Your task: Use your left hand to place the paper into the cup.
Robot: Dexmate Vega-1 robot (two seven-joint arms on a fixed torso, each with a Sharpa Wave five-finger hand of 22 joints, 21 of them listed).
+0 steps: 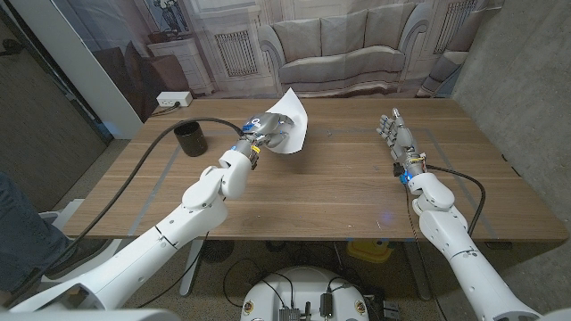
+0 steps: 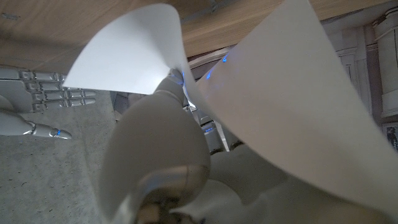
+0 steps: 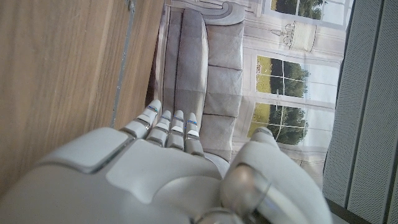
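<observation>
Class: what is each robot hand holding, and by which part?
The left hand holds the paper near its lower edge; the sheet curls upward. The right hand holds nothing.

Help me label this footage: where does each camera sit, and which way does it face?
Head view: on the robot's head, looking down the table; both arms, left hand holding paper, cup, right hand.
Left wrist view: behind the left hand, facing the paper; right hand beyond.
Right wrist view: behind the right hand, facing the backdrop.
Head and left wrist views share paper and right hand.
</observation>
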